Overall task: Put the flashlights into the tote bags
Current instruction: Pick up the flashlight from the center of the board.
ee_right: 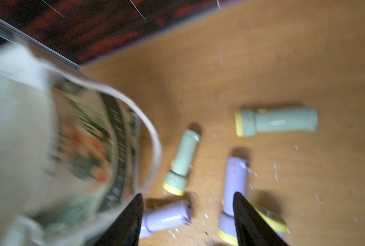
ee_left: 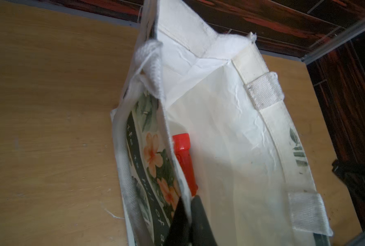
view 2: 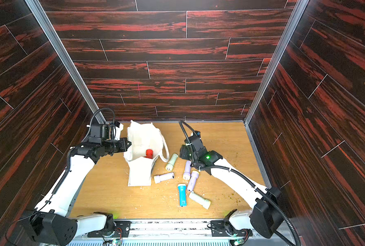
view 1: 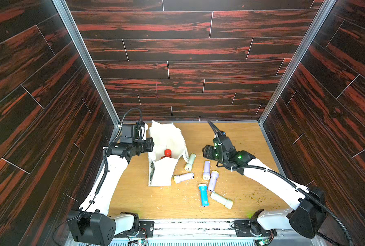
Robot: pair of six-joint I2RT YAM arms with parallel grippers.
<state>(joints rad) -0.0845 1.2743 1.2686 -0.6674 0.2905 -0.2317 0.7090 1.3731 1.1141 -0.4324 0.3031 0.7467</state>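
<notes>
Right gripper [ee_right: 188, 194] is the nearer one, fingers apart and empty. In a top view it hovers at centre-right, just past the tail end of a lavender flashlight [view 1: 206, 169] that lies flat on the table [view 1: 134, 196], long axis roughly up-down the frame, head toward the bottom. Left gripper [ee_left: 186, 205] is pinched together on the rim of the tote bag [view 1: 166, 136] at centre-left, with a red flashlight [view 1: 167, 153] already inside. The bag's flowery band looks like "life is full of a…", the rest is cut off.

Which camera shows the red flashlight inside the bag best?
The left wrist view: the red flashlight appears close up inside the bag, head and body visible. Both top views show mostly its head through the opening. The right wrist view misses it.
</notes>
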